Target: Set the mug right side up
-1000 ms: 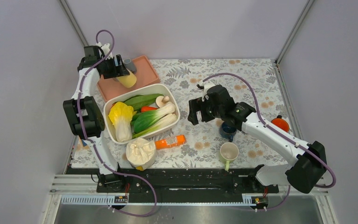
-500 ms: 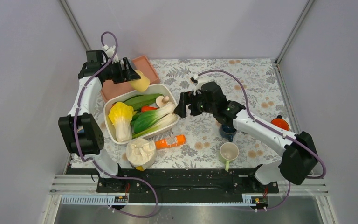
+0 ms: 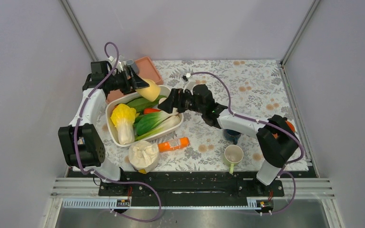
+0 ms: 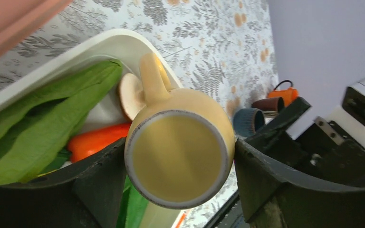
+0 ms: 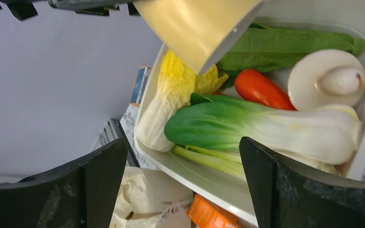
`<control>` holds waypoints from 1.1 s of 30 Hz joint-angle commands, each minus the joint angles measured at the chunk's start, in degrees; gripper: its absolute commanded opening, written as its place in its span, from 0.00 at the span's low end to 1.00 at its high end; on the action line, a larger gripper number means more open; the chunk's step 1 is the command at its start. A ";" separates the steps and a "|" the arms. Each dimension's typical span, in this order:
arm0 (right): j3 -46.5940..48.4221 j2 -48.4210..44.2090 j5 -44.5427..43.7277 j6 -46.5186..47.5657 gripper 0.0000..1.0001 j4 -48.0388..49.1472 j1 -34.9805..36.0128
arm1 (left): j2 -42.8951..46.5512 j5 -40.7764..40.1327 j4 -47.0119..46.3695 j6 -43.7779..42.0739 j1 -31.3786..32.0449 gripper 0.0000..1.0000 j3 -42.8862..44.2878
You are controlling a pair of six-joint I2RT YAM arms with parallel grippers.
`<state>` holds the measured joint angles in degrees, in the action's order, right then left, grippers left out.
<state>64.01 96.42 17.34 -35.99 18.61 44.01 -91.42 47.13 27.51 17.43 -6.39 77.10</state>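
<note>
The yellow mug (image 3: 150, 90) hangs in the air over the back edge of the white basin (image 3: 142, 139), tilted on its side. My left gripper (image 3: 140, 85) is shut on its body. In the left wrist view the mug's flat base (image 4: 179, 156) faces the camera between the fingers, and its handle points away. My right gripper (image 3: 167, 100) is open and empty just right of the mug, over the basin's right end. In the right wrist view the mug (image 5: 197, 26) is above and beyond the open fingers (image 5: 95, 185).
The basin holds bok choy (image 5: 266, 128), a yellow cabbage (image 3: 123, 121), a red pepper (image 5: 259, 90) and a mushroom (image 5: 328, 80). A pink tray (image 3: 148, 69) lies behind. A white bag (image 3: 143, 156), an orange packet (image 3: 173, 144), a green mug (image 3: 233, 155) and a dark blue mug (image 3: 232, 134) stand in front.
My left gripper has carried the yellow mug from over the pink tray rightward to above the basin. My right arm has swung left toward the mug with its jaws open.
</note>
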 commanded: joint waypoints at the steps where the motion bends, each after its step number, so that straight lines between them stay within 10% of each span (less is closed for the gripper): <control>1: 2.79 3.79 2.87 -4.14 0.94 18.85 1.12 | 5.90 8.74 -11.29 8.54 0.07 0.00 -2.15; 18: 12.52 12.59 0.52 -3.32 0.76 23.58 2.63 | 6.61 13.84 -23.63 22.82 0.66 0.00 -10.58; 28: 11.44 11.21 -4.53 0.34 0.11 24.91 3.44 | 6.58 15.38 -34.77 31.62 2.81 0.00 -13.94; 30: 9.89 9.08 -7.27 2.39 0.00 23.31 3.45 | 6.17 14.91 -34.33 31.25 2.79 0.13 -13.93; 33: 9.30 5.12 -9.73 6.49 0.00 17.32 3.45 | 5.43 12.85 -30.66 28.58 2.63 0.67 -12.68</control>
<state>73.32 108.77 13.50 -35.44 40.58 46.61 -87.13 57.63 0.40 53.54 -5.76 63.00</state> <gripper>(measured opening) 0.105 0.773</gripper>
